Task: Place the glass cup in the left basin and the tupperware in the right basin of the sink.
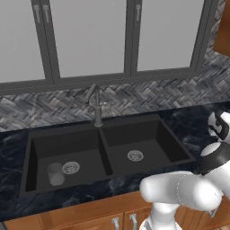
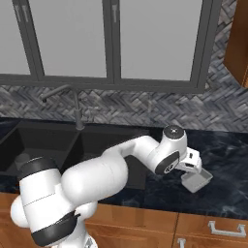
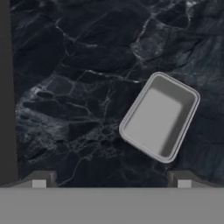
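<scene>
The glass cup (image 1: 55, 174) stands in the left basin (image 1: 42, 152) of the black sink (image 1: 108, 125), beside its silver drain. The right basin (image 1: 155, 139) holds nothing but its drain. On the dark marble counter right of the sink lies the tupperware (image 3: 159, 116), a pale rectangular tray, open side up, also seen as the tupperware (image 2: 197, 180) from the right base. My gripper (image 3: 111, 181) hovers above the counter, open, fingertips (image 3: 39, 179) wide apart. The tray sits ahead of the right fingertip, not between the fingers.
A dark grey faucet (image 1: 95, 105) rises behind the sink's divider. Herringbone tile backsplash and windows stand behind. A wooden cabinet (image 2: 238, 43) hangs at the far right. The sink's rim (image 3: 4, 87) runs along the hand view's left side.
</scene>
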